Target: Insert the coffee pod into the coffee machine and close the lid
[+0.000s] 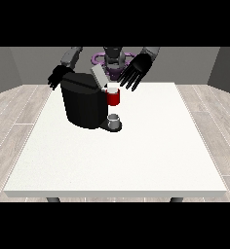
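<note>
1. A large white desk filled the middle of the front view, with the robot small behind its far edge.
2. A black coffee machine stood on the desk towards its far left part, as the view showed it.
3. The machine's grey lid was raised and tilted, so the top stood open.
4. At the machine's front a red section showed, with a pale round top just above it; whether that pale top was the coffee pod could not be told.
5. Below the red section a small grey cup sat on the machine's dark base.
6. The hand at the view's right hung above the desk, just beside the raised lid and near the pale top, its fingers spread out straight and holding nothing.
7. The hand at the view's left was behind the machine's upper left corner; how its fingers lay could not be told.
</note>
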Controlling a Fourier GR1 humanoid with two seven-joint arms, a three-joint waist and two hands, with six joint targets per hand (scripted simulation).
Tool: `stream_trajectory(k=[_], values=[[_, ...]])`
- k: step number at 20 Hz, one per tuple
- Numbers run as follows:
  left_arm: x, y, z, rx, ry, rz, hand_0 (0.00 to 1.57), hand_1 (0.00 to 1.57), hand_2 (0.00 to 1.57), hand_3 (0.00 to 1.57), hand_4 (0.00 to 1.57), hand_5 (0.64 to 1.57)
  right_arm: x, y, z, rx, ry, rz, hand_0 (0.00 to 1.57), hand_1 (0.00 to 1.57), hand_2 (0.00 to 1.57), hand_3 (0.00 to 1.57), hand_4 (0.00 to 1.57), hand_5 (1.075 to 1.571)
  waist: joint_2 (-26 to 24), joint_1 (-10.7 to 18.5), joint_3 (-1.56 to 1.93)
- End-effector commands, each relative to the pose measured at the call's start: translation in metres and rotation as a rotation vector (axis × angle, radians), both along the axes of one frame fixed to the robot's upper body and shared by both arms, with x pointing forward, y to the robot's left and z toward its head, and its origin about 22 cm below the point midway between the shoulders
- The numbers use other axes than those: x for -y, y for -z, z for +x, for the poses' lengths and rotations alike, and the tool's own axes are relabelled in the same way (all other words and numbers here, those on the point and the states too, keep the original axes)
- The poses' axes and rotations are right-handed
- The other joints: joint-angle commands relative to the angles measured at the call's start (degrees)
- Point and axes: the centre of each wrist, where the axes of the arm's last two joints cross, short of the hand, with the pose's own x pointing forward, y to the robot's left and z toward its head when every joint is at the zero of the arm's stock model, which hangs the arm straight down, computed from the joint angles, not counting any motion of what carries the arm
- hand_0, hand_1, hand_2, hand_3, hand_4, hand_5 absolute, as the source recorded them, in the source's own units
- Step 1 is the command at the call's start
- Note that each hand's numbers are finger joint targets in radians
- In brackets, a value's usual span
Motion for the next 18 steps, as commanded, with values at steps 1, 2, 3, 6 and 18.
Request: stream_trajectory(k=[1,2,3,6,18], values=[[0.021,0.012,-0.002,-0.034,0.035,-0.056,0.00,0.00,0.00,0.00,0.00,1.571,0.018,0.007,0.005,-0.038,0.051,0.004,0.00,0.00,0.00,0.00,0.41,1.571,-1.93,3.53,0.00],[0.002,0.018,-0.003,-0.061,0.020,-0.083,0.00,0.00,0.00,0.00,0.00,1.571,0.012,0.014,-0.007,-0.066,0.038,0.011,0.00,0.00,0.00,0.00,0.36,1.571,-4.04,2.73,-0.02],[-0.002,0.032,-0.006,-0.055,0.018,-0.117,0.00,0.00,0.00,0.00,0.00,1.571,0.018,0.027,-0.016,-0.059,0.056,0.027,0.00,0.00,0.00,0.00,0.39,1.571,-3.74,3.39,-0.01],[0.002,0.060,-0.010,-0.123,0.003,-0.374,0.00,0.00,0.00,0.00,0.00,1.571,0.037,0.034,-0.025,-0.106,0.109,0.044,0.00,0.00,0.00,0.00,0.38,1.571,-8.45,6.28,-0.04],[0.002,0.209,-0.075,-0.341,-0.066,-0.847,0.00,0.00,0.00,0.00,0.19,1.571,0.067,0.058,-0.070,-0.220,0.168,-0.005,0.00,0.00,0.00,0.00,0.49,1.571,-22.66,13.42,-0.03]])
